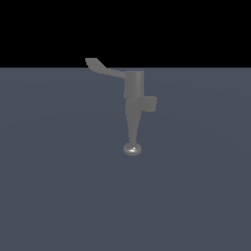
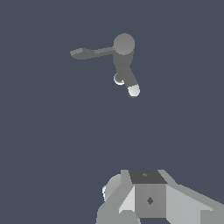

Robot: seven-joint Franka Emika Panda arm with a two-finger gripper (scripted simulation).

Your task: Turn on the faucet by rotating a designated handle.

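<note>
While high above, hand [image 2: 148,199] well apart from faucet [image 2: 124,57], handle [image 2: 89,53] untouched

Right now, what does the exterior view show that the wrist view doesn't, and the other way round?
Only the exterior view shows the faucet side-on, with its square side block and a black band above the floor. Only the wrist view shows part of the robot's wrist and the cylinder's round top. Both show the handle untouched and the spout's shiny tip. The gripper's fingertips appear only in the wrist view.
</note>
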